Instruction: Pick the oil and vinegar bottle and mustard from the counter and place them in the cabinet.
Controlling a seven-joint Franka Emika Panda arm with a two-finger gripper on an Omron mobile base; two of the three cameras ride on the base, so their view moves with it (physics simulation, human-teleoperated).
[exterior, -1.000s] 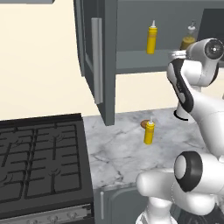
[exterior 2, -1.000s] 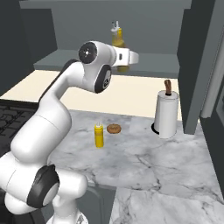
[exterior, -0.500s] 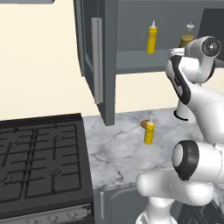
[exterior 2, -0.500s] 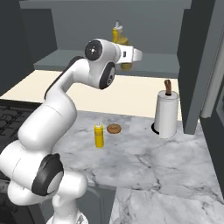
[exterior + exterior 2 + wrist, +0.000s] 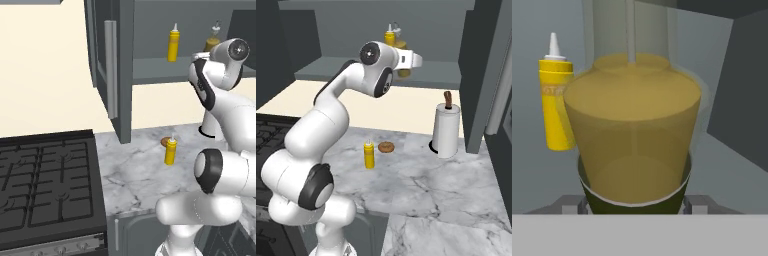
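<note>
The oil and vinegar bottle [image 5: 633, 135] is seen pressed right up against the hand camera, its olive-brown glass body standing upright between the gripper [image 5: 633, 202] finger tips, with its dark band at the bottom edge of the glass. The gripper appears clenched on the bottle: the dark finger tips [image 5: 576, 205] are seen at either side of its base, though the contact itself is hidden behind the glass, so the grasp is judged from the framing rather than seen outright. The bottle is placed inside the cabinet [image 5: 150, 75], on its shelf or just over it; which of the two cannot be told. In the left base view only the top of the bottle and its thin spout [image 5: 215, 41] are visible above the arm's wrist; in the right base view the bottle [image 5: 402, 59] is largely covered by the forearm. Beside the bottle, to its left in the hand view, a yellow squeeze bottle [image 5: 556, 100] is seen standing upright on the cabinet shelf, also visible at [image 5: 173, 44]. Well below the cabinet, the mustard [image 5: 170, 151] is left standing on the counter [image 5: 135, 175], just beside a small brown round item [image 5: 386, 147] too small to identify. A paper towel roll [image 5: 445, 131] stands further along the counter, half hidden by the arm in the left base view.
</note>
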